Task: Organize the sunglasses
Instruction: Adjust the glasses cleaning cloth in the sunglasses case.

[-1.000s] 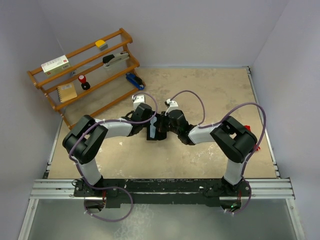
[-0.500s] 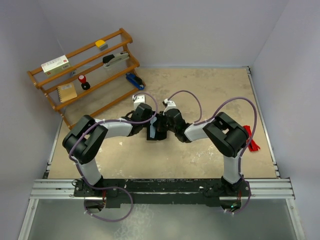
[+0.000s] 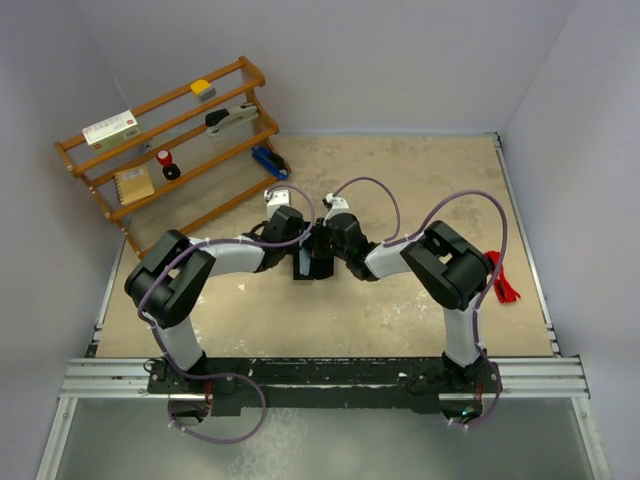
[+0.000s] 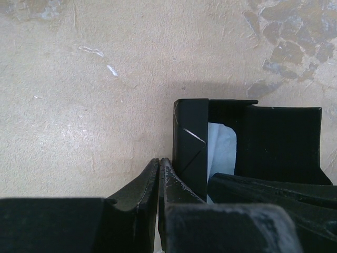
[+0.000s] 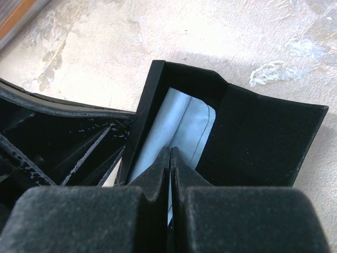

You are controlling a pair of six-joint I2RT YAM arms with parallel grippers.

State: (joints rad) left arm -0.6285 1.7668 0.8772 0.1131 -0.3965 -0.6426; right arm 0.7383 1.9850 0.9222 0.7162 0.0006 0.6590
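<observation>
Found the left gripper (image 4: 159, 162) pressed together, tips low just beside the outer wall of the open black case (image 4: 279, 142), pinching nothing visible. Found the right gripper (image 5: 169, 153) pressed together over the pale blue cloth (image 5: 181, 124) inside the case; could not tell of any fold nipped. Spotted the red sunglasses (image 3: 505, 285) folded on the table (image 3: 420, 190), well apart to the right, beside the right arm's elbow (image 3: 455, 265). Judged the step to be bedding the cloth: best done by bracing the case wall with the left, pressing the cloth flat gently, then lifting straight out without dragging it
</observation>
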